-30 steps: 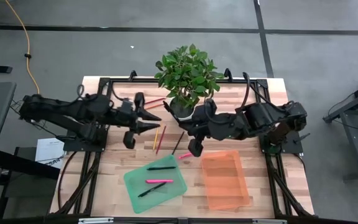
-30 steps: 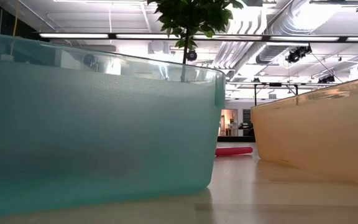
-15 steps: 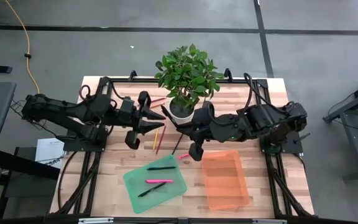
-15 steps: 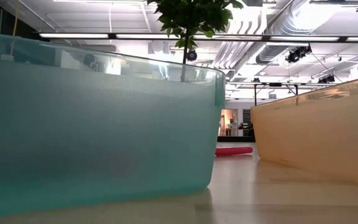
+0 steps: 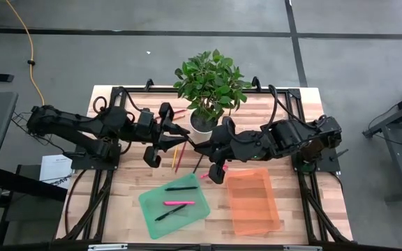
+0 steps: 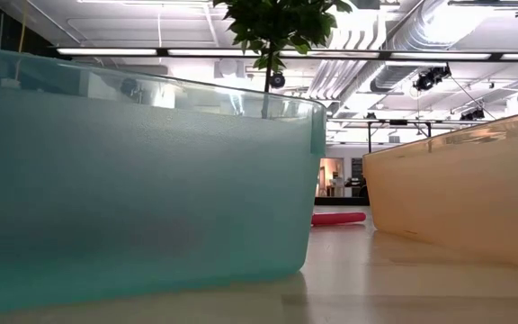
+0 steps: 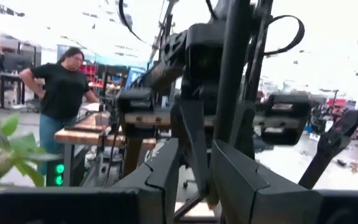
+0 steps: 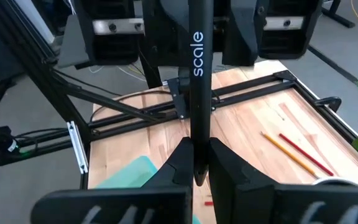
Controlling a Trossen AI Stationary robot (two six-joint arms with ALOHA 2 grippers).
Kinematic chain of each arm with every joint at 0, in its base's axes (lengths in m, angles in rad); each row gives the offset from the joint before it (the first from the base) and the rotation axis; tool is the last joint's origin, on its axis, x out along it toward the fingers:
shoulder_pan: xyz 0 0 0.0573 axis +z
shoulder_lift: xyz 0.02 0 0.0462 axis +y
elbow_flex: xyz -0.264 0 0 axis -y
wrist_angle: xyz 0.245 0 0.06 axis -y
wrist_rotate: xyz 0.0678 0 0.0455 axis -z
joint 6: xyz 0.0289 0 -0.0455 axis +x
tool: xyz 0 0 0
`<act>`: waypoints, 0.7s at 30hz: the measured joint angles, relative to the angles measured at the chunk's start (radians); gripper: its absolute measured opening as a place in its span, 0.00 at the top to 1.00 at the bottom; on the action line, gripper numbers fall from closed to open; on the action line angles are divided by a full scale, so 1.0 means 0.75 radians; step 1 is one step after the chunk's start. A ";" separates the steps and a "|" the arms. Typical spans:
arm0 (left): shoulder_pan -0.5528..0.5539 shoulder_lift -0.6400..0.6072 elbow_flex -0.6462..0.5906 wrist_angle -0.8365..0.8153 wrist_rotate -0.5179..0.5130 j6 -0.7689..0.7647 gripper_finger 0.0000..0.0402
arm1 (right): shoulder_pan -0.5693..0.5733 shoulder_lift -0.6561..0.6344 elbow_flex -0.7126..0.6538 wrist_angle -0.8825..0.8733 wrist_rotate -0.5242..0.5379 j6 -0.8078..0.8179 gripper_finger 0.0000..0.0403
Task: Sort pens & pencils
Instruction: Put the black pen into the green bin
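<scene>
a pale wooden table with a black frame carries everything. the potted plant stands at its far middle. just left of the pot lie thin pencils, red, orange and yellow, loose on the wood. nearer than the plant, a green tray sits to the left and an orange tray to the right. between the trays, a pink pen lies on the bare wood.
</scene>
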 joint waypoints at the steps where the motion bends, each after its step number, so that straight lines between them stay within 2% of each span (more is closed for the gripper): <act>1: 0.000 -0.002 0.001 0.002 0.001 0.000 0.79 | 0.000 0.000 0.000 -0.001 0.001 0.000 0.99; 21: 0.000 0.001 0.000 0.010 0.061 -0.014 0.79 | -0.024 0.000 0.000 0.000 0.015 -0.004 0.99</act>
